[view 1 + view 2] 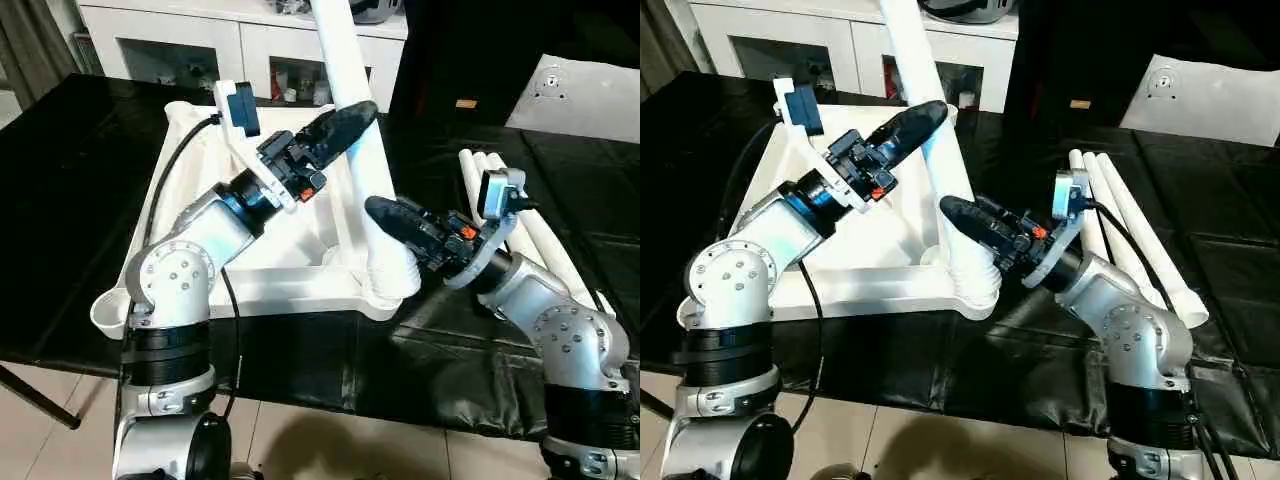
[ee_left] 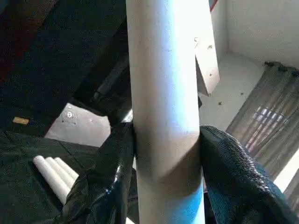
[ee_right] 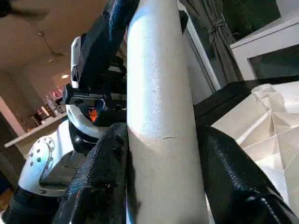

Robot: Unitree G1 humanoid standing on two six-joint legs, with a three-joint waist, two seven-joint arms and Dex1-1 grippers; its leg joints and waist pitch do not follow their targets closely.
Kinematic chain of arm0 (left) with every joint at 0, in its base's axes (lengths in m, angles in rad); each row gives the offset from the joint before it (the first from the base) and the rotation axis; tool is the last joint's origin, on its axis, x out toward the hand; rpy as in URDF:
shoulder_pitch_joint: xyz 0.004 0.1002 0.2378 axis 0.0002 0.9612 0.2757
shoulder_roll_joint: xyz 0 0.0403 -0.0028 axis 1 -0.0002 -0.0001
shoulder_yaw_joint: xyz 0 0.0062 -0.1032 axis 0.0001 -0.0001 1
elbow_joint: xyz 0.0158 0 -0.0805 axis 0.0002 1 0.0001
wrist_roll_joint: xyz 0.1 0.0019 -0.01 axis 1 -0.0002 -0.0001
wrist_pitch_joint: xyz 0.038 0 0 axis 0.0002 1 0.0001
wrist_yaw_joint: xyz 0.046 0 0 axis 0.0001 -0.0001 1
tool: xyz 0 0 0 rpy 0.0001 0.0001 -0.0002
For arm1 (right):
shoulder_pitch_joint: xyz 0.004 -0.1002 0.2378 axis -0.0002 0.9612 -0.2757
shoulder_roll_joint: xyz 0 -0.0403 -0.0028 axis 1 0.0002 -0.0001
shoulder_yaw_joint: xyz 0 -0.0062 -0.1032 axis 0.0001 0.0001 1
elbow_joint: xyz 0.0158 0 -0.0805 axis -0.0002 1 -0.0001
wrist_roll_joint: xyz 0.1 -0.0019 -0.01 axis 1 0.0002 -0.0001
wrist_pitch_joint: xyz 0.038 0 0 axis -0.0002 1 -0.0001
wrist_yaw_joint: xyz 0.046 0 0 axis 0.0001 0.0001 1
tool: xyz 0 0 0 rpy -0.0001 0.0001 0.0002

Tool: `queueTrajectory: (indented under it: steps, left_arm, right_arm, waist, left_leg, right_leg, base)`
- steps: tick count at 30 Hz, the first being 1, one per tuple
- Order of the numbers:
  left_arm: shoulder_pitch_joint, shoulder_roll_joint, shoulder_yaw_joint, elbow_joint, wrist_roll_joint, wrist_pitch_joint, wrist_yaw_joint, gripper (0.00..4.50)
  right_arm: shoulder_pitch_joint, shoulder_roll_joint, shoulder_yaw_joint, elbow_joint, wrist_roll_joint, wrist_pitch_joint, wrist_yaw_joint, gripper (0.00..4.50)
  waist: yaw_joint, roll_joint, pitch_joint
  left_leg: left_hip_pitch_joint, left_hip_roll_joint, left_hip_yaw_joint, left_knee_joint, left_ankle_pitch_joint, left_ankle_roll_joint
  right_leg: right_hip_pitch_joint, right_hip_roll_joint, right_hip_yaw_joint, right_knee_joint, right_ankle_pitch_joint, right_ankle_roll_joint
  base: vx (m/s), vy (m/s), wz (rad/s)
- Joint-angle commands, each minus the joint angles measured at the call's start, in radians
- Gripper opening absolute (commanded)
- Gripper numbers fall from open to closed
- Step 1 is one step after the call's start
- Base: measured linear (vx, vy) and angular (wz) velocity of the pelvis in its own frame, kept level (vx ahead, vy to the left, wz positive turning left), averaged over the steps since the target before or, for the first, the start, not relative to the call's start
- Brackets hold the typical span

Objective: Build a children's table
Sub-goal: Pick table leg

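**Both grippers clamp one leg**

Head view: the long white tapered tube leg [image 1: 352,110] is held over the white ribbed plastic tabletop's [image 1: 290,275] five-o'clock corner socket.

Left wrist: left gripper [image 2: 163,154] closed around it.

Right wrist: right gripper [image 3: 161,158] likewise.

Left arm: silver forearm rising from the lower left of the head view toward the centre top, elbow bent, wrist angled up and to the right. Left tool [image 1: 345,128]: its two black fingers [image 2: 105,186] pressed against opposite sides of the white leg [image 1: 350,90], high on the tube. Right arm: forearm entering from the lower right, reaching left. Right tool [image 1: 395,222]: fingers [image 3: 98,186] clamped on either side of the same leg, near its lower end, below the left tool.
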Motion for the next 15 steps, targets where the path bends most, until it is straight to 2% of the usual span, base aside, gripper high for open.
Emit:
queueTrajectory:
  steps: [1, 8, 12, 13, 14, 15]
  left_arm:
    - [-0.005, 0.001, -0.038, -0.015, 0.01, 0.001, -0.013, 1.95]
    - [0.005, 0.031, -0.088, -0.026, 0.047, 0.001, -0.003, 1.8]
    - [0.004, 0.027, -0.088, -0.023, 0.05, 0.002, 0.013, 1.8]
    - [0.003, 0.031, -0.096, -0.024, 0.064, -0.007, 0.015, 2.15]
    - [0.003, 0.04, -0.119, -0.028, 0.093, -0.024, 0.019, 2.36]
    - [0.005, 0.046, -0.14, -0.03, 0.116, -0.039, 0.027, 2.5]
  right_arm:
    - [-0.015, -0.005, 0.002, -0.013, -0.026, -0.027, -0.024, 1.84]
    - [-0.025, -0.01, 0.023, -0.009, -0.067, -0.07, -0.044, 1.84]
    - [-0.027, -0.012, 0.029, -0.007, -0.082, -0.087, -0.053, 1.84]
    - [-0.03, -0.011, 0.035, -0.004, -0.104, -0.105, -0.066, 1.84]
    - [-0.037, -0.009, 0.058, 0.004, -0.172, -0.158, -0.104, 1.84]
    - [-0.041, -0.007, 0.075, 0.008, -0.208, -0.186, -0.125, 1.84]
  waist:
    - [0.0, -0.007, -0.067]
    - [0.0, -0.004, -0.067]
    - [0.0, -0.004, -0.067]
    - [-0.001, -0.004, -0.067]
    - [-0.001, -0.002, -0.067]
    - [-0.001, -0.003, -0.067]
  left_leg:
    - [-0.001, 0.047, -0.013, -0.062, -0.01, 0.052]
    - [0.0, 0.048, -0.014, -0.063, -0.016, 0.049]
    - [-0.001, 0.048, -0.013, -0.062, -0.012, 0.045]
    - [-0.001, 0.047, -0.013, -0.062, -0.013, 0.045]
    - [0.0, 0.048, -0.013, -0.062, -0.016, 0.042]
    - [-0.001, 0.049, -0.015, -0.063, -0.015, 0.038]
  right_leg:
    - [0.06, -0.078, 0.049, -0.073, -0.042, -0.187]
    - [0.06, -0.078, 0.049, -0.072, -0.041, -0.185]
    - [0.061, -0.078, 0.049, -0.071, -0.029, -0.187]
    - [0.061, -0.078, 0.049, -0.072, -0.028, -0.189]
    - [0.061, -0.078, 0.049, -0.072, -0.032, -0.186]
    - [0.06, -0.079, 0.048, -0.072, -0.035, -0.182]
  base:
    - [0.0, 0.0, 0.0]
    - [0.0, 0.0, 0.0]
    - [0.0, 0.0, 0.0]
    - [0.0, 0.0, 0.0]
    - [0.0, 0.0, 0.0]
    - [0.0, 0.0, 0.0]
